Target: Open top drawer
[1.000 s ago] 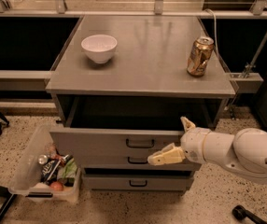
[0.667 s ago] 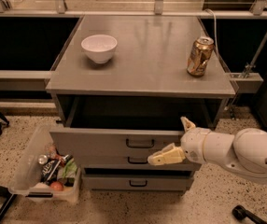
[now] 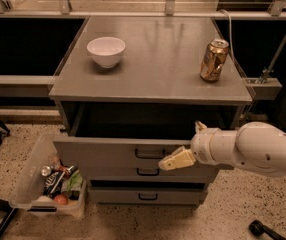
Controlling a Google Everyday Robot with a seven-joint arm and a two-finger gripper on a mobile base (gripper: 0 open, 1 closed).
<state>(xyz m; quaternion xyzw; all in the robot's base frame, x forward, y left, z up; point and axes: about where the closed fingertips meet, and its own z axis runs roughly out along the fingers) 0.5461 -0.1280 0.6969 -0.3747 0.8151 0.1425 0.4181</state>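
The top drawer point(image 3: 108, 151) of the grey cabinet is pulled out toward me, and its dark interior shows under the cabinet top. Its small black bar handle point(image 3: 150, 154) sits at the centre of the front. My gripper point(image 3: 188, 144) is at the right part of the drawer front, just right of the handle. It is open and holds nothing. One cream finger point(image 3: 175, 160) points left toward the handle. The other fingertip point(image 3: 200, 127) sticks up by the drawer's upper edge. My white arm point(image 3: 258, 149) comes in from the right.
A white bowl point(image 3: 106, 51) and a gold can point(image 3: 214, 60) stand on the cabinet top point(image 3: 153, 79). Two lower drawers point(image 3: 148, 196) are below, the bottom one slightly out. A clear bin point(image 3: 43, 184) of items sits on the floor at the left.
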